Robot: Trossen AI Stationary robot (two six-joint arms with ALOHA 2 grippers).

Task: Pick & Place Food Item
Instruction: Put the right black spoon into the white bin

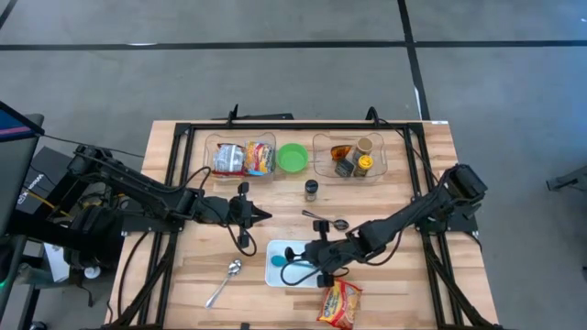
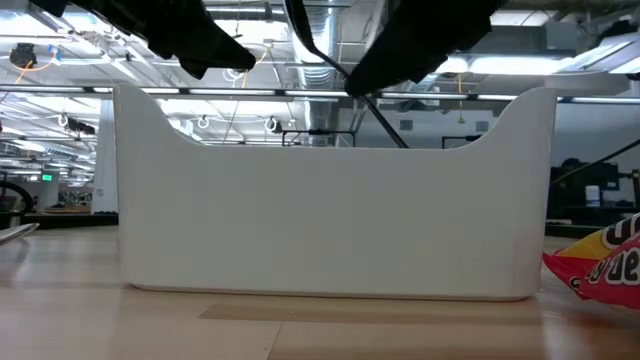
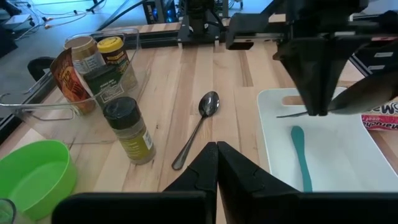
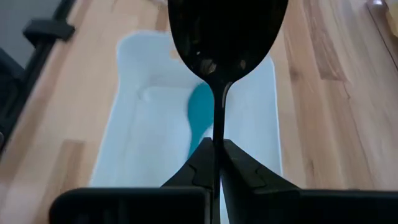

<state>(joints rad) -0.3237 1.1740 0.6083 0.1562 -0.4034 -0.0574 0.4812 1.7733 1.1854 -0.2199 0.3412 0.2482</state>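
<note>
Black spoon (image 4: 227, 37) is what the right gripper (image 4: 216, 146) has clamped, its fingers pinched shut on the thin neck with the bowl sticking out ahead of them. It hangs over the white tray (image 4: 143, 143), directly above the teal spoon (image 4: 200, 118) lying inside. That pose suggests the utensil is being carried to the tray, not the food the task names.

That food, judged to be the loose snack bag (image 1: 339, 304), lies flat on the table just beside the tray's edge and close to the right gripper, on the side toward its own arm. Nothing touches it.

The left gripper (image 1: 260, 216) waits off to the side of the tray with its fingers closed on nothing. It is probably parked there to keep out of the working arm's way.

Spoons number four:
- the black one, held
- the teal one in the tray
- a metal spoon (image 1: 326, 220) on the wood just ahead of the left gripper's tips
- a second metal spoon (image 1: 223, 282) well off to that gripper's side

One spice jar (image 1: 312, 189) stands upright between the left gripper and the far bins. Next to it sits one green bowl (image 1: 293, 157).

Bins number two. The packet bin (image 1: 210, 145) holds what look like two wrapped items, and the jar bin (image 1: 317, 145) holds about three containers, though the overlap makes that count uncertain. One tray and one loose bag complete the tally.
</note>
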